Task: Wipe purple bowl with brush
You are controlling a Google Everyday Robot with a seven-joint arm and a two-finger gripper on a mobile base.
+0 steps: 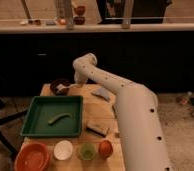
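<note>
The brush (66,87) lies with its long axis running roughly left to right, tilted a little downward toward the left. Its pale handle runs from the gripper (78,84) out to the left, and its far end reaches over the rim of the purple bowl (59,86), ending inside or just above the bowl's hollow; whether the tip touches the bowl's inner surface cannot be told. The purple bowl sits at the back left corner of the wooden tabletop (102,107), just behind the far edge of the green tray (40,117).

The gripper hangs at the end of the white arm (130,115), just to the right of the bowl and low over the tabletop. The brush handle comes out from it, and the fingers are clenched on the handle.

Inside the green tray lies a small curved green object (59,118). To the right of the gripper, on the bare wood, a flat grey object (101,93) rests near the arm. A dark rectangular block (97,128) lies just right of the tray's front corner.

Along the near edge of the tabletop stand, from left to right, an orange bowl (32,157), a small white bowl (63,150), a small green cup (86,151) and a round red-orange fruit (105,148).
</note>
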